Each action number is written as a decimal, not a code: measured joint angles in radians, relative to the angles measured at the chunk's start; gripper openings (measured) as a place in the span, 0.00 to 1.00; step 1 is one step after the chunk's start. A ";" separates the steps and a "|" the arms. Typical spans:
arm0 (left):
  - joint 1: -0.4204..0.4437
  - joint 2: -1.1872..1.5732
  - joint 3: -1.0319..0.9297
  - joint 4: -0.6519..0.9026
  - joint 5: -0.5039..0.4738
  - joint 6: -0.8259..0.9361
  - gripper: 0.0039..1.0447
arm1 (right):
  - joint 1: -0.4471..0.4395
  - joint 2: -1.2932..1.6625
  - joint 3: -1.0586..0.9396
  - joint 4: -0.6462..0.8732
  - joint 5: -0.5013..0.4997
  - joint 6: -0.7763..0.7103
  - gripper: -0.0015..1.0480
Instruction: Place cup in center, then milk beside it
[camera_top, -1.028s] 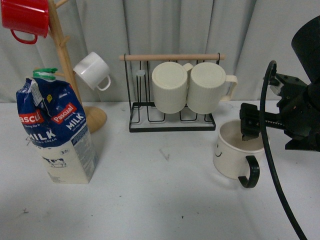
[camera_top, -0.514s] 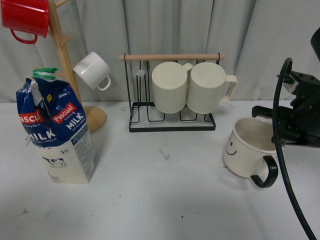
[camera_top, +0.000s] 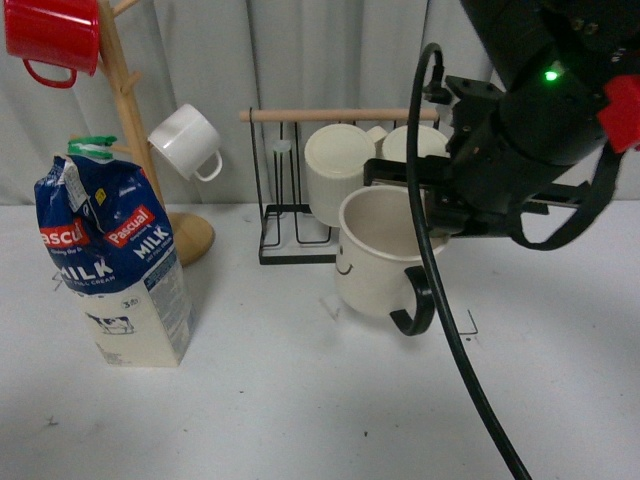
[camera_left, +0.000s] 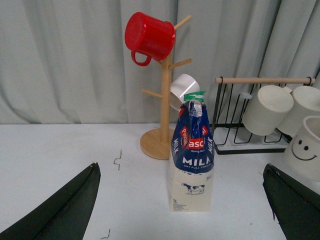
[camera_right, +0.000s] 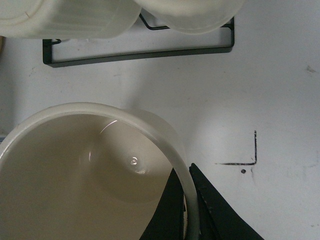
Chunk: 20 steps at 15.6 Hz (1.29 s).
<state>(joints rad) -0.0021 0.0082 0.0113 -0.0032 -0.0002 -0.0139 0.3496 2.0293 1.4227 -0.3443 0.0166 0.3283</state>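
Your right gripper (camera_right: 192, 202) is clamped on the cup (camera_top: 378, 250) rim over the white table (camera_top: 300, 400), which carries pen marks. A grey curtain (camera_top: 330, 50) hangs behind. Your left gripper (camera_left: 180, 167) is spread wide.

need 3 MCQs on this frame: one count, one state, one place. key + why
1. Ribbed mugs on the wire rack:
A) one
B) two
C) four

2. The smiley mug is:
A) upside down on the table
B) pinched at its rim by the right gripper
C) lying on its side

3. The milk carton stands:
A) in front of the wooden mug tree
B) inside the wire rack
C) right of the smiley mug

Key:
1 B, two ribbed mugs show under the rack's bar.
2 B, the right wrist view shows the jaws closed on the rim.
3 A, the tree's base sits just behind it.
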 joint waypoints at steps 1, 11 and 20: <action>0.000 0.000 0.000 0.000 0.000 0.000 0.94 | 0.011 0.018 0.018 -0.004 0.010 0.005 0.03; 0.000 0.000 0.000 0.000 0.000 0.000 0.94 | 0.101 0.192 0.140 -0.077 0.117 0.106 0.03; 0.000 0.000 0.000 0.000 0.000 0.000 0.94 | 0.101 0.194 0.136 -0.062 0.097 0.129 0.41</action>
<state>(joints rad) -0.0017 0.0082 0.0113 -0.0032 -0.0002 -0.0139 0.4507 2.2230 1.5585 -0.4061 0.1135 0.4568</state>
